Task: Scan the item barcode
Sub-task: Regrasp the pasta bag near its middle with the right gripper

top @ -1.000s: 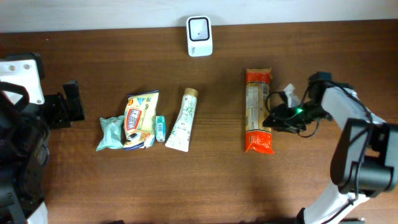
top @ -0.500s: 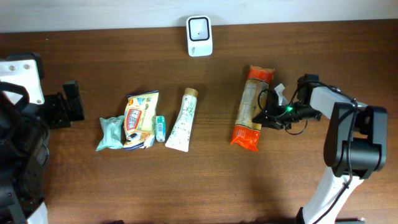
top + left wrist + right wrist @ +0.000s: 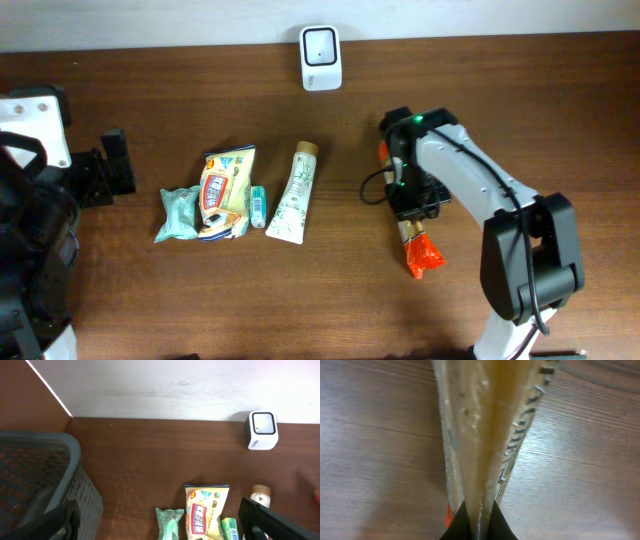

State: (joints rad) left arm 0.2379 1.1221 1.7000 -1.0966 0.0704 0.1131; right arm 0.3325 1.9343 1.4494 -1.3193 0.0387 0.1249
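- Two arms; only the right is at work. Right gripper (image 3: 479,522): jaws pinched tight on the noodle pack (image 3: 485,435), whose clear film runs up out of the fingertips in the wrist view.
- Change: a second ago the pack lay flat right of the middle with the gripper beside it, jaws half apart. Since then the jaws have closed and the arm has swung inward, taking the pack along.
- Pack now: seen from overhead, the noodle pack (image 3: 420,252) is mostly hidden under the right arm, its orange end (image 3: 424,257) sticking out toward the front edge of the table (image 3: 560,90). Whether it is clear of the table cannot be told.
- Scanner (image 3: 321,44): white, at the back edge, well apart from the pack and to its left.
- Left gripper (image 3: 160,520): fully spread, holding nothing, parked beside the grey basket (image 3: 35,475).
- Untouched: snack bag (image 3: 226,190), green pouch (image 3: 176,212), tube (image 3: 295,192), all in their former places.
- Meaning: the grasp is only on thin film, so pickup is not yet certain. Remaining: carry the pack to the scanner and turn its barcode to the window. The barcode's position is not visible.
- Risk: a pinch on thin film may slip or let the pack swing.
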